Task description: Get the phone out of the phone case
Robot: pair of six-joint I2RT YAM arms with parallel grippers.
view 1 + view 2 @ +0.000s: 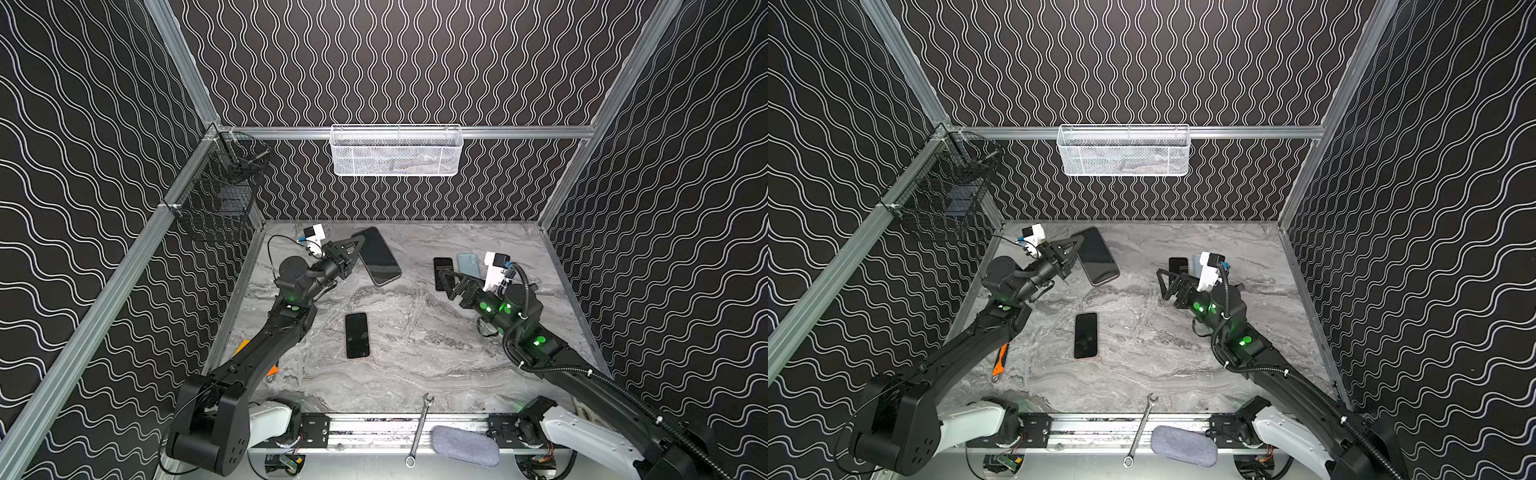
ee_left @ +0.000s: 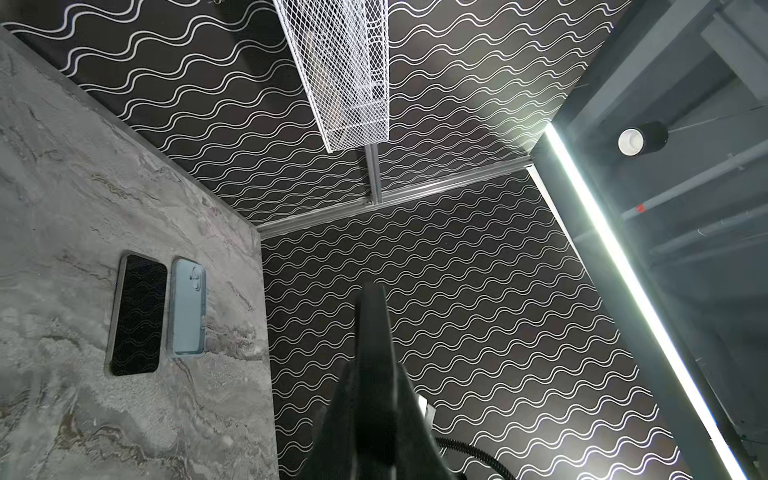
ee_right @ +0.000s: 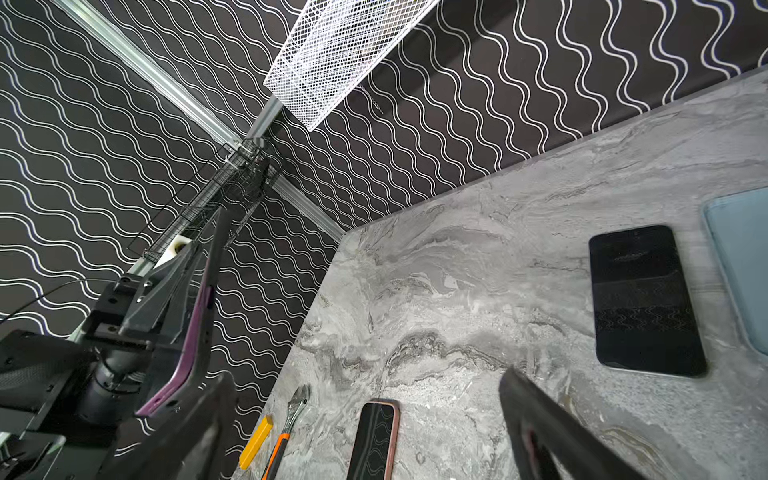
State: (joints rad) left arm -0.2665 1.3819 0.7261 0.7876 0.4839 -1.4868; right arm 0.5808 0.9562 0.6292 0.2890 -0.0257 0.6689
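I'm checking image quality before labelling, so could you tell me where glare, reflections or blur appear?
Left wrist view: the light strip blooms, washing out the wall beside it. Right wrist view: the right gripper looks soft, and the black phone mirrors the wavy wall. Both top views: even, sharp.

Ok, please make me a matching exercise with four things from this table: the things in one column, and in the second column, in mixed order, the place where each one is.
Things
1. large black phone in a purple case
2. small black phone with a pink rim
3. light blue phone case
4. silver open-ended wrench

Places
A. across the metal front rail
B. clamped in the shut left gripper
C. flat in the middle of the grey marble table
D. flat beside another black phone, by the open right gripper

Pairs: 1-B, 2-C, 3-D, 4-A
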